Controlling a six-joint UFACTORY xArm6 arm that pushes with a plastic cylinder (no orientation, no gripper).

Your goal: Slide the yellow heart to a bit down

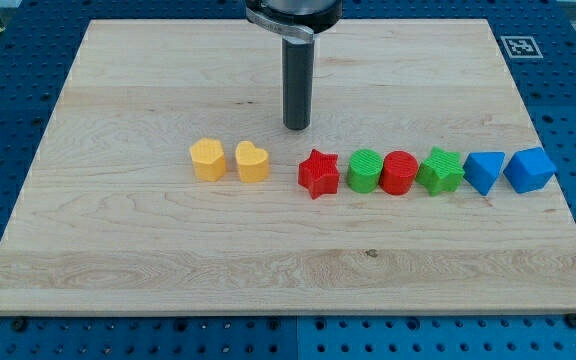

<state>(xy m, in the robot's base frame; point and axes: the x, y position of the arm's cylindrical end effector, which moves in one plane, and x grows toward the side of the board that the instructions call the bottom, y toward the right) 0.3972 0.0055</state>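
My tip (297, 127), a bare rod with no hand to open, hovers above-right of the yellow heart (253, 162). Best to settle directly above the heart, then push straight down gently.

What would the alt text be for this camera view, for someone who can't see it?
My tip rests on a wooden board, above the gap between the yellow heart and red star, touching neither. They sit in a row of eight blocks: two yellow, then red, green, red, green, two blue.
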